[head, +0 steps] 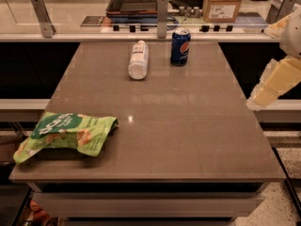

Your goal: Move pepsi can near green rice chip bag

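Blue pepsi can [180, 46] upright; pincer [264, 94] prob. off rt edge.

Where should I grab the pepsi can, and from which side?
Grip the pepsi can across its round mid-body: it stands upright at the far edge of the table. Probably come from the right, where the gripper hangs beside the table; the white bottle lies to the can's left.

Bench [188, 140]: grey-brown glossy top with a small glint of light left of centre.
Counter [70, 20] behind: pale, bearing metal posts [41, 15], a dark tray [136, 1] and a cardboard box [221, 4].
Floor [287, 154]: pale, speckled.
End effector [265, 91]: off the bench's right edge.
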